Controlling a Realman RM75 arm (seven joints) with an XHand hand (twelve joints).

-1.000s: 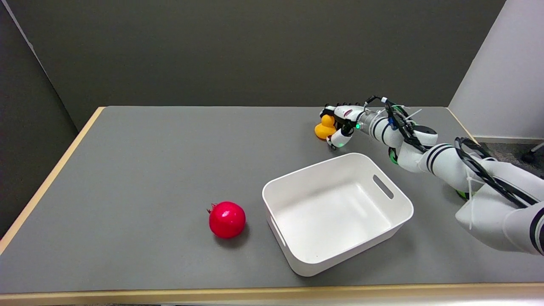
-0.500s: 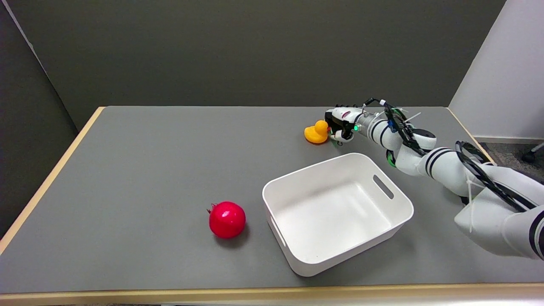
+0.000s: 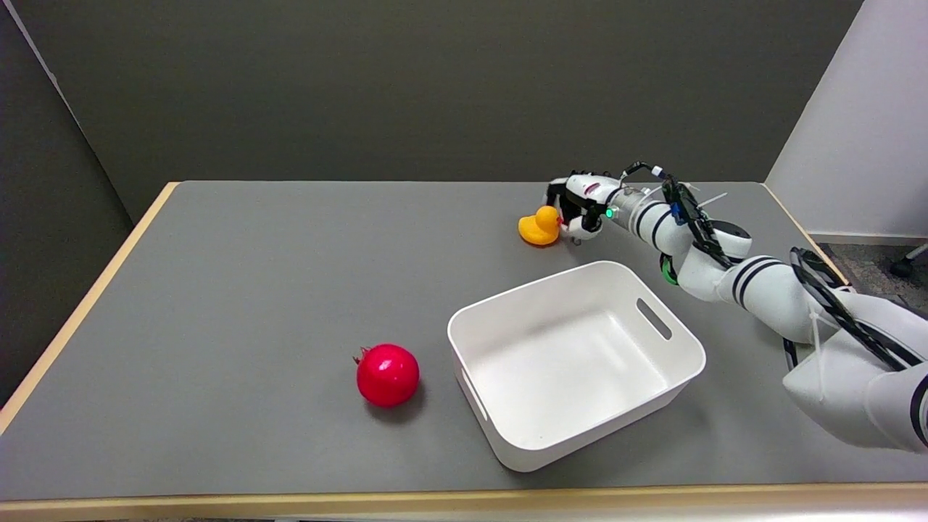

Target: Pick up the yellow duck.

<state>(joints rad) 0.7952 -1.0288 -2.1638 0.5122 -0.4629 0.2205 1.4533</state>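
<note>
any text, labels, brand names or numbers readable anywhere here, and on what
None can be read.
The right hand has a small red mark on its white back, too small to tell if it is lettering.
The yellow duck, red pomegranate, white bin and grey table show no print.

A grey surface (image 3: pixel 239 304) with a pale wooden edge (image 3: pixel 80 312) fills most of the head view, reaching from the near side at 6 o'clock to a dark olive-grey wall (image 3: pixel 406 87) that spans 10 to 1 o'clock. At 9 o'clock a darker panel (image 3: pixel 43 217) stands angled beside it. At 2 o'clock rises a white wall (image 3: pixel 863 130), and below it lies what seems to be a patch of grey carpet (image 3: pixel 863 257) with a dark, blurred object (image 3: pixel 910 264) at the picture's edge.
</note>
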